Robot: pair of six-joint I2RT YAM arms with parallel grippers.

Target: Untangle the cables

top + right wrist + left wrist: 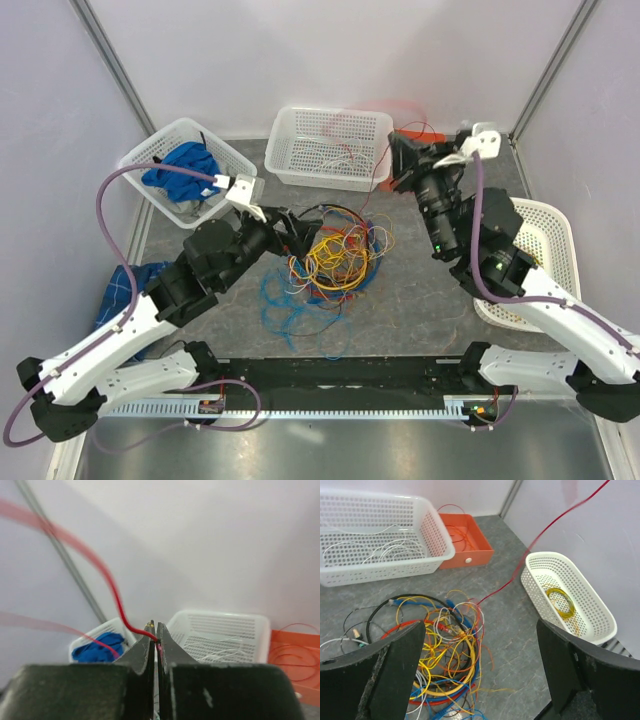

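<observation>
The cables (335, 258) lie in a loose bunch in the middle of the grey desk (430, 300). They are mostly yellow and orange loops, with red, black and white strands mixed in and blue ones trailing towards the arm bases.

The left hand (480, 630) is held well above the desk with its fingers spread wide, gripping nothing.

The right hand (155, 630) is raised near the back right corner, clenched tight on a single red wire (120, 605). That wire runs taut from the hand down to the edge of the bunch.

Behind the cables stands a white basket (330, 148) with a few thin white wires in it, and beside it an orange tray (465, 540) holding a red loop. On the right a second white basket (570, 595) holds a small yellow coil. At the back left, a third basket (150, 175) contains a blue cloth (185, 165).
</observation>
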